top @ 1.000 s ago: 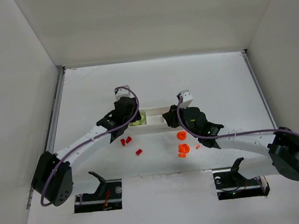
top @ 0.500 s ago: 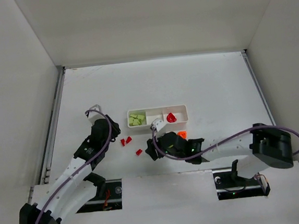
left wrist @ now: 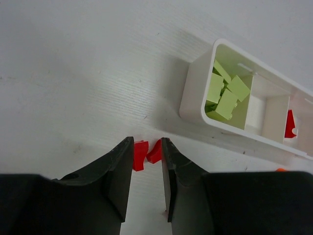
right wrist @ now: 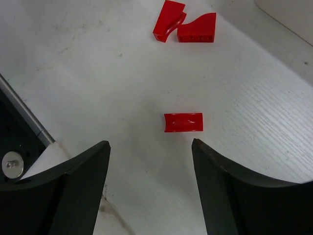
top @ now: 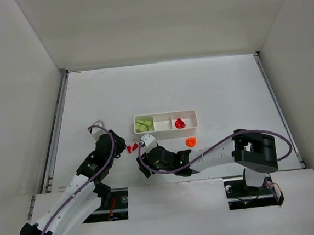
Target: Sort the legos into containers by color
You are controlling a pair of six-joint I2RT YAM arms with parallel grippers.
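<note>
Red brick (right wrist: 183, 122) beneath released right pincer (right wrist: 149, 147), out of sight overhead; left pincer (left wrist: 146, 142) seemingly released too.

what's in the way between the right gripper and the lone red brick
Nothing visible. The lone red brick lies on bare table just ahead of the open right gripper, untouched; the two other red bricks sit farther off.

White table (top: 225, 84) bears tray (top: 163, 123); red bricks (top: 132, 147) (and orange brick (top: 191, 142)) alongside.
</note>
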